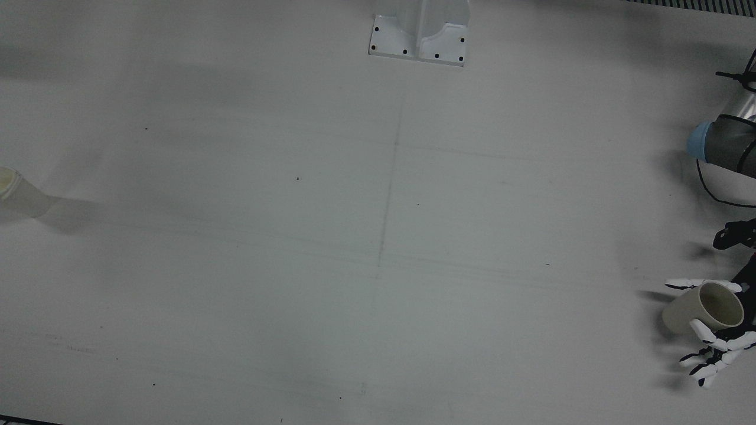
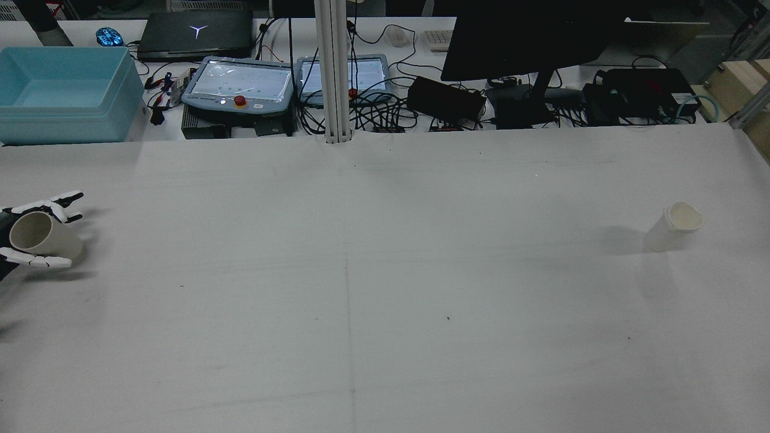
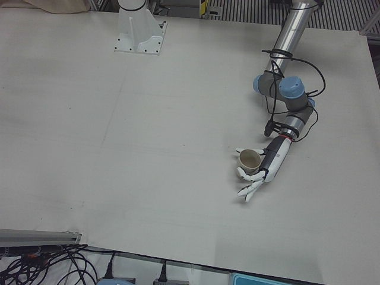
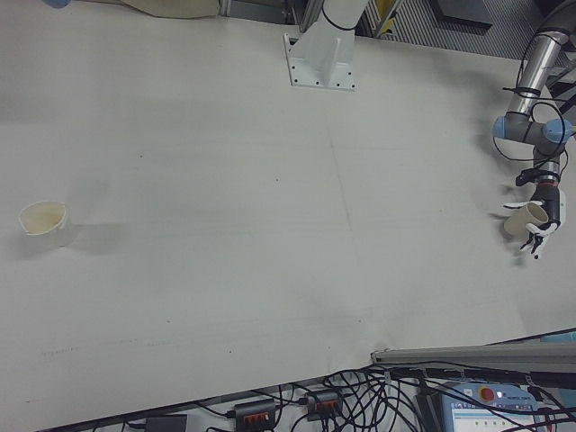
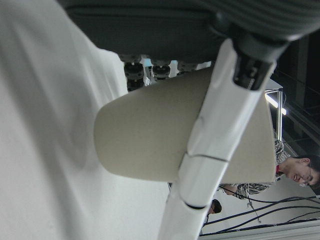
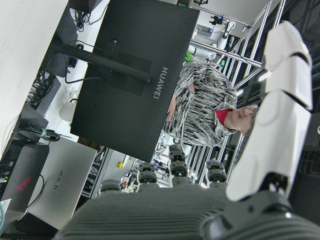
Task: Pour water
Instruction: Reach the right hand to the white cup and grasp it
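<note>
Front view: left hand [image 1: 717, 330] at the desk's right edge as this view shows it, fingers wrapped round a beige cup [image 1: 703, 307], cup upright, mouth facing up. Second cup [image 1: 18, 192], paler, stands upright at the opposite edge. Well apart.

Rear view: left hand [image 2: 36, 231] at the left edge holding the upright cup [image 2: 42, 237]; the other cup [image 2: 674, 225] upright near the right edge. No right hand here.

Left-front view: left arm [image 3: 285, 95] reaches down to the hand [image 3: 258, 172]; cup [image 3: 250, 160] is in its grasp, just off the desk or barely touching, can't tell.

Right-front view: same two cups, one held [image 4: 525, 219], one free [image 4: 43, 223].

Left hand view: cup [image 5: 165, 135] fills the frame, a finger [image 5: 210, 145] across its wall.

Right hand view: only a monitor [image 6: 135, 75] and room; fingers look spread, nothing held.

Step, my guess: cup grasped, carry not yet done. Next move needs a long trip across the desk, then tipping over the standing cup.

Count: two cups, two hands, one arm seen.
</note>
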Available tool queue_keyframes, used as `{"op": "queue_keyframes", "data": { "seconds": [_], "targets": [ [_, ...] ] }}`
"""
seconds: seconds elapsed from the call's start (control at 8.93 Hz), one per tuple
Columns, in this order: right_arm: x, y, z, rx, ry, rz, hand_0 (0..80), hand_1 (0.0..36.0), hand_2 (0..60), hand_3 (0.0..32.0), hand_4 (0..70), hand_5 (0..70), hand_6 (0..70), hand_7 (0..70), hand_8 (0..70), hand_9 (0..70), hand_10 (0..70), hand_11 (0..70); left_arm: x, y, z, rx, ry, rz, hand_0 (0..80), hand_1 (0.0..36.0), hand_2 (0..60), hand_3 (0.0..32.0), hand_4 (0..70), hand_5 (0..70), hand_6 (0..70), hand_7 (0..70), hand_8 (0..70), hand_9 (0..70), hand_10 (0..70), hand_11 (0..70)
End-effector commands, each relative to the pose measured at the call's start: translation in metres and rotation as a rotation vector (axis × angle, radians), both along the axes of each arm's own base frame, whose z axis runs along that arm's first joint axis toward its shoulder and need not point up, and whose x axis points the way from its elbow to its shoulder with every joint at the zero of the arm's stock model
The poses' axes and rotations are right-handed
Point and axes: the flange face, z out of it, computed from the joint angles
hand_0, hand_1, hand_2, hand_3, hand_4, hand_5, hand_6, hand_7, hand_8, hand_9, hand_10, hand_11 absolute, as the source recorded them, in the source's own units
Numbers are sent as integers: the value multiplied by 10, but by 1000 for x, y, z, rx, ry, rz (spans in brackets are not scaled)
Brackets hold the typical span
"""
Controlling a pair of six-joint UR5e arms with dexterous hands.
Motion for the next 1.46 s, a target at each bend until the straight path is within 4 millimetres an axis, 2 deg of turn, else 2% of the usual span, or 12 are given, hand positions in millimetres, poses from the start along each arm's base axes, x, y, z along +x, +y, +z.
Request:
{"op": "queue_keyframes", "data": {
  "seconds": [0.0,0.11,0.22,0.34,0.45,0.56,0.67,0.9,1.12,1.23,1.34],
  "targets": [
    [-20,-1,102,67,5,-50,520,226,217,0,37,77,167,113,57,40,0,0,16,-1,-23,-12,31,10,800,360,600,0,619,700,165,144,95,38,113,200],
    [-24,7,132,63,13,-58,527,229,221,0,85,75,177,135,33,13,0,0,33,6,-27,-26,51,21,800,360,600,0,614,700,169,145,98,41,116,203],
    [-30,12,167,53,18,-73,522,227,217,0,79,72,169,125,24,11,0,0,41,9,-28,-51,64,30,800,360,600,0,610,700,168,145,98,41,116,204],
    [-36,12,210,37,19,-87,512,217,206,0,56,68,154,100,21,6,0,0,44,10,-28,-58,60,36,800,360,600,0,620,700,171,148,99,42,115,203],
    [-40,5,248,30,18,-95,498,200,192,0,36,63,149,92,25,5,0,0,51,9,-33,-63,53,43,800,360,600,0,614,700,174,148,100,42,115,203],
    [-46,-1,272,33,18,-106,490,186,172,0,26,60,142,78,25,6,0,0,64,6,-43,-66,52,57,800,360,600,0,614,700,175,149,100,43,117,205],
    [-59,-12,278,37,20,-128,487,180,158,0,17,58,139,63,27,9,0,0,76,-6,-62,-61,57,58,800,360,600,0,609,700,174,148,100,42,116,205],
    [-73,-13,280,32,20,-136,492,190,172,0,7,60,136,60,18,0,0,0,85,-11,-72,-57,61,63,800,360,600,0,608,700,176,149,101,44,117,205],
    [-97,-18,278,40,35,-182,517,235,210,0,0,67,101,3,10,0,0,0,84,-11,-73,-64,76,64,800,360,600,0,611,700,175,149,99,43,115,203],
    [-111,-22,276,49,51,-188,556,282,216,0,0,74,64,0,2,0,0,0,84,-11,-72,-67,78,50,800,360,600,0,607,700,173,146,98,42,115,203],
    [-126,-23,274,53,49,-197,558,289,233,0,0,75,63,0,2,0,0,0,84,-12,-75,-67,84,47,800,360,600,0,600,700,171,145,99,42,116,205]
  ]
}}
